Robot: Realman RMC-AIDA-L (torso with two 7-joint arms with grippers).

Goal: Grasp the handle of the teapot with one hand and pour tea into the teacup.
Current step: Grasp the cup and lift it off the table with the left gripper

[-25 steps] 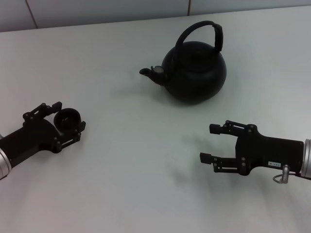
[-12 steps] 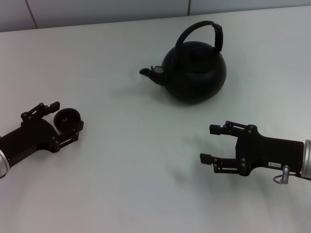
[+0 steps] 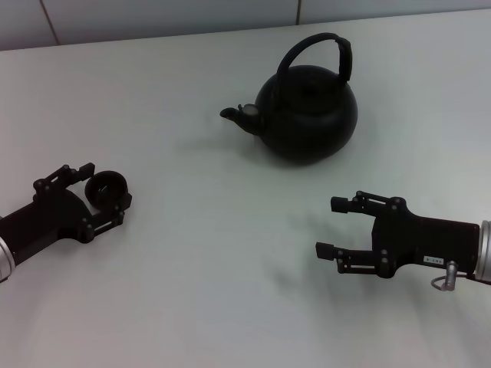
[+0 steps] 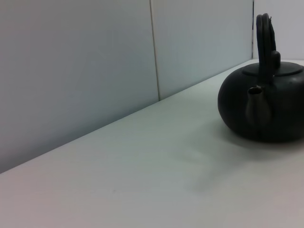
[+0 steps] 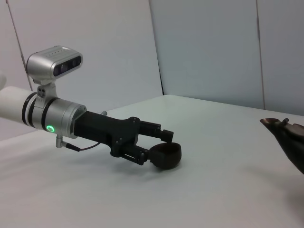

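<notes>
The matte black teapot (image 3: 307, 115) stands at the table's far centre, spout to the left, with its arched handle (image 3: 321, 44) upright. It also shows in the left wrist view (image 4: 263, 104), and its spout and an edge of its body show in the right wrist view (image 5: 281, 125). The tiny black teacup (image 3: 106, 188) sits at the near left. My left gripper (image 3: 106, 188) is open, with a finger on either side of the cup, as the right wrist view (image 5: 156, 147) also shows. My right gripper (image 3: 328, 226) is open and empty at the near right, well short of the teapot.
The white table (image 3: 215, 268) runs back to a pale panelled wall (image 3: 153, 15). Bare tabletop lies between the cup, the teapot and my right gripper.
My left arm drew back a little to the left while the teacup stayed put, so the cup now sits nearer the fingertips. The right arm and the teapot have not moved.
</notes>
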